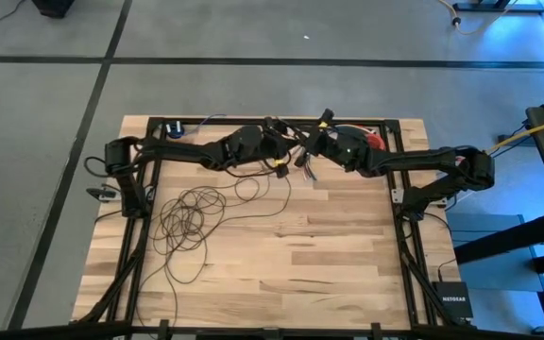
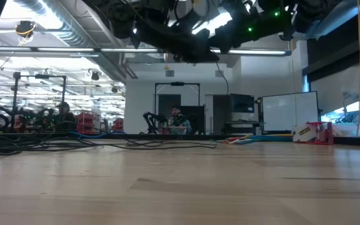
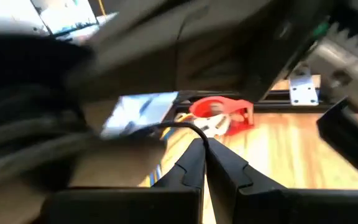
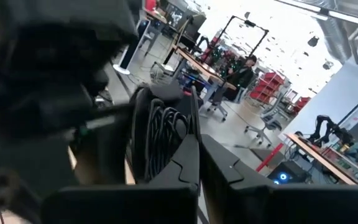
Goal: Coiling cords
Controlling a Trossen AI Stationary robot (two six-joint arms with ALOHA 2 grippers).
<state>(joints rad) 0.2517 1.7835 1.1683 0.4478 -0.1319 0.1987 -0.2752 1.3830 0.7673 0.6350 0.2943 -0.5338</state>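
Note:
The thin dark cord lies in loose loops on the table's left half, and one strand runs from them up to the grippers. Both arms meet above the far middle of the table. My left gripper is shut on a single strand of the cord. My right gripper is shut beside a bundle of several cord loops. In the low view both arms are high above the table, and the loose cord lies flat at the left. My left gripper pinches one strand of the cord at the free ends of its two fingers. The strand lies across the fingers and bends away past the tips, lifted clear of the table. My right gripper has the bundle of several cord loops at its fingers, clear of the table. The strands run along the fingers. The fingers themselves hide the place of contact.
A red tape dispenser stands at the far right of the table and also shows in the left wrist view. A small blue-and-black item lies at the far left. The middle of the near half of the wooden table is bare.

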